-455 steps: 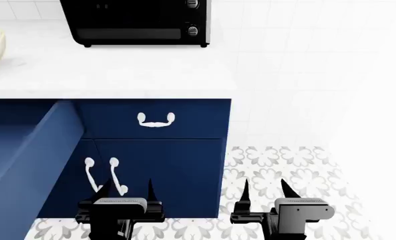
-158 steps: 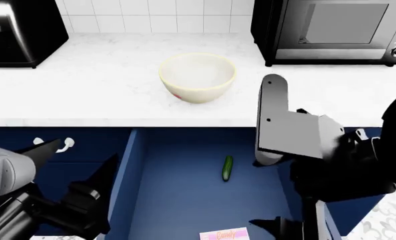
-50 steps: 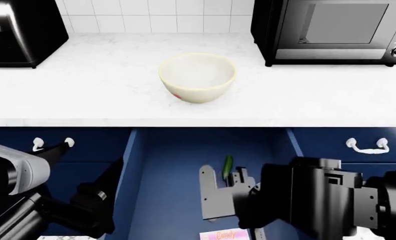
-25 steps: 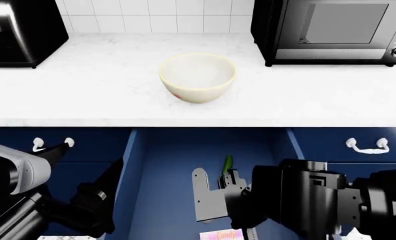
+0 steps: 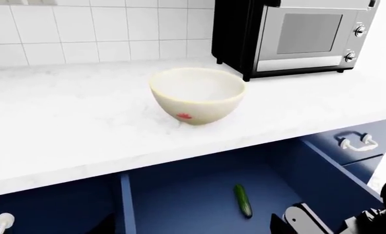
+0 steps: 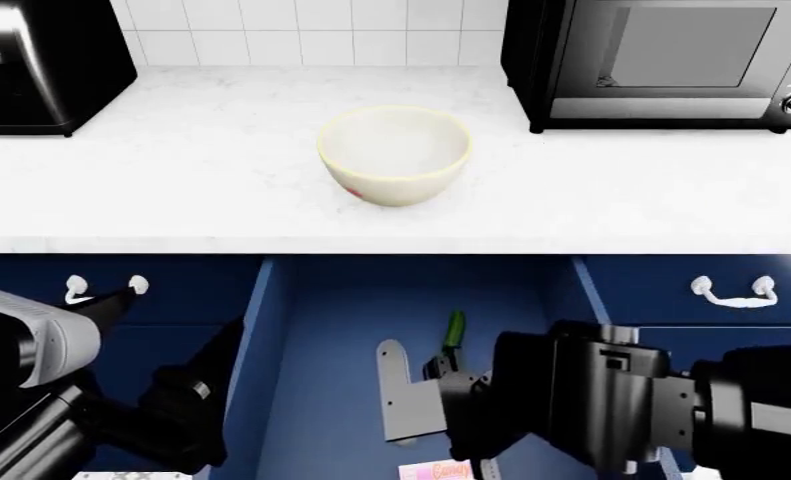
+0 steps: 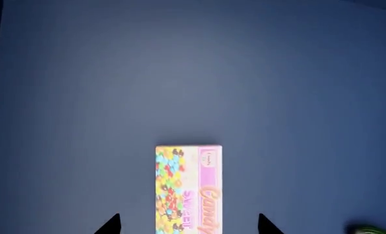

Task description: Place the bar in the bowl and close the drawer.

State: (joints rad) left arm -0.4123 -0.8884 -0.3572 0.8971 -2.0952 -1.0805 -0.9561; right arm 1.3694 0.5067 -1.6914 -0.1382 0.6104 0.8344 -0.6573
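positioning right gripper over the bar in the drawer.
jaws are standing spread, straddling it for pickup; left gripper's state is not showing.

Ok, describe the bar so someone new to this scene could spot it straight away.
Below the white counter the wide navy drawer stands open. The bar lies flat on its blue floor, near the front. It is a pink and yellow candy packet; the only other thing there is a dark green cucumber.
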